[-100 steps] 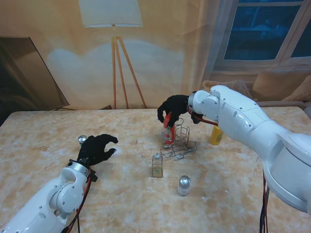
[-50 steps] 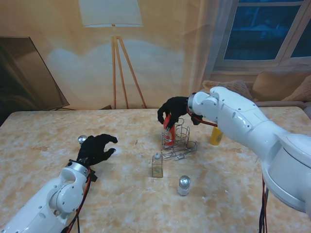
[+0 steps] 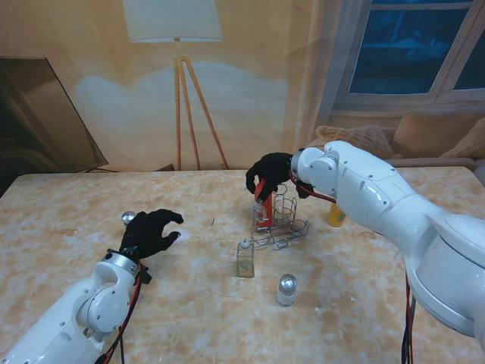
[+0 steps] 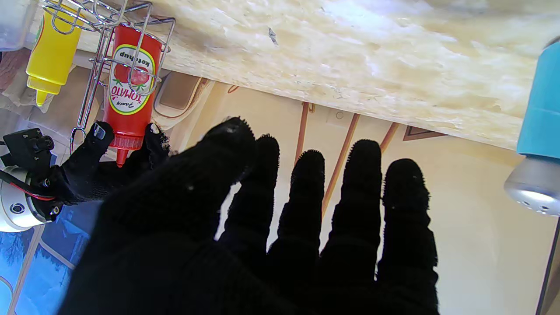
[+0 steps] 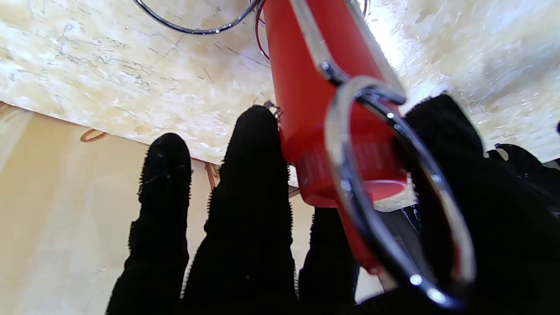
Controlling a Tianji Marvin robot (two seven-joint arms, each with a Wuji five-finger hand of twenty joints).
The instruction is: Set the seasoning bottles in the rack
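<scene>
A red ketchup bottle stands in the near-left ring of the wire rack at mid-table. My right hand is shut on its cap end from above. The right wrist view shows the ketchup bottle inside a rack ring, with a finger and the thumb pressing its top. A yellow bottle stands right of the rack. A clear bottle and a silver-capped shaker stand nearer to me. My left hand hovers open over the table's left part, beside a small shaker.
In the left wrist view, my spread left hand fills the foreground, with the blue, silver-capped shaker close beside it and the ketchup bottle and yellow bottle far off. A floor lamp stands behind the table.
The ketchup bottle has sunk a little deeper into the rack ring, and my right arm has come down with it. The left hand has not moved.
</scene>
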